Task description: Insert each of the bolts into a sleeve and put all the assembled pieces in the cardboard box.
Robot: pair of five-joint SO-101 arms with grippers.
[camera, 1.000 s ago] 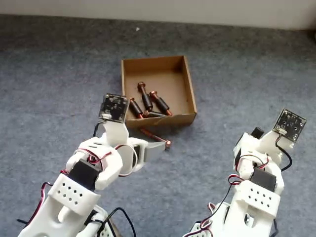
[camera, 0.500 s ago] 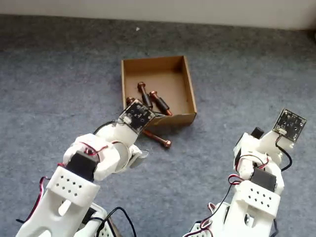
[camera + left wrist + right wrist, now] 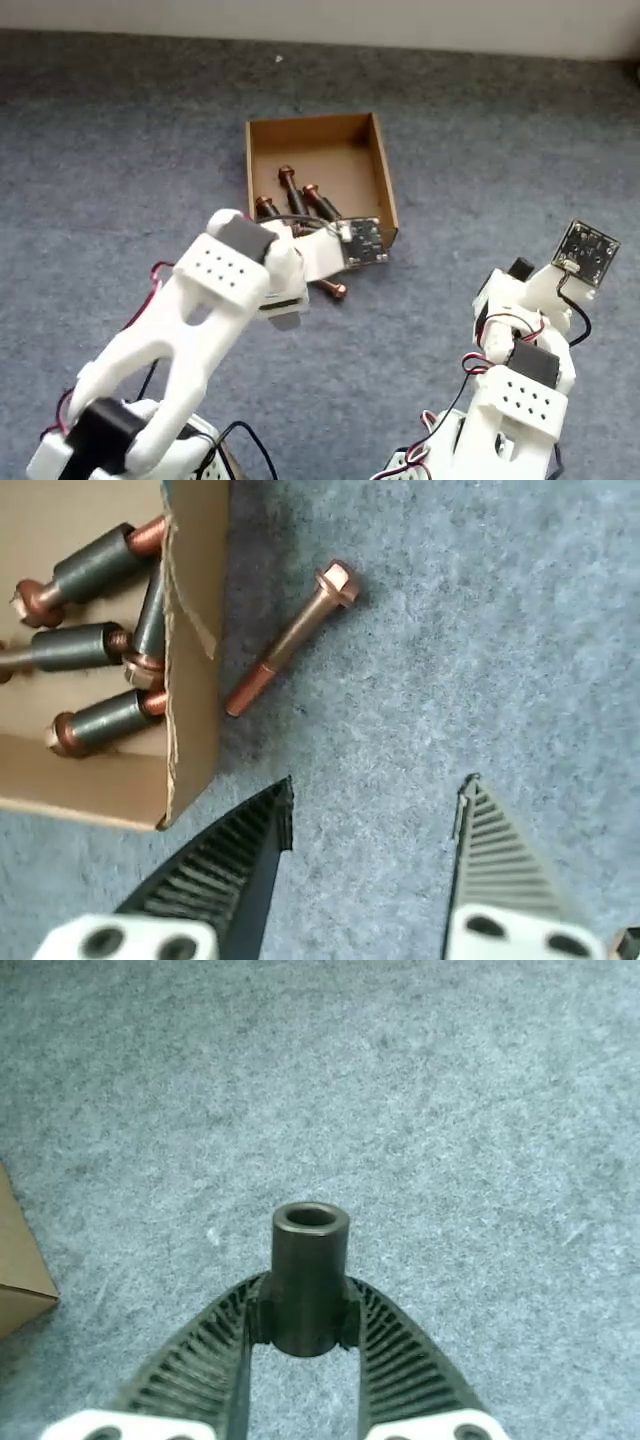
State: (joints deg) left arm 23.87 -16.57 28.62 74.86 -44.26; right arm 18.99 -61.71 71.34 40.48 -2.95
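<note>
Left end effector [image 3: 378,780] spread open and empty, poised low over the desk [image 3: 500,630] just near of the box [image 3: 195,630], with the loose bolt [image 3: 290,640] lying a little beyond its tips. Bolt flat on the desk, shank end just beside the box's near wall, head pointing right and near; not yet gripped. Right end effector [image 3: 305,1305] clenched on a sleeve [image 3: 310,1250], bore facing the wrist camera and plainly hollow, held above bare desk off to the right of the box. Inside the box, several assembled pieces [image 3: 95,565] lying down already, each a dark sleeve with copper showing at both ends: at least three, perhaps a fourth wedged against the near wall, hard to count for sure. Judged from this, most of the job done and seemingly one pair left. Still to do: close on the bolt, lift it, line it up with the held sleeve, slide it through, then set that last piece in the box with the others.
</note>
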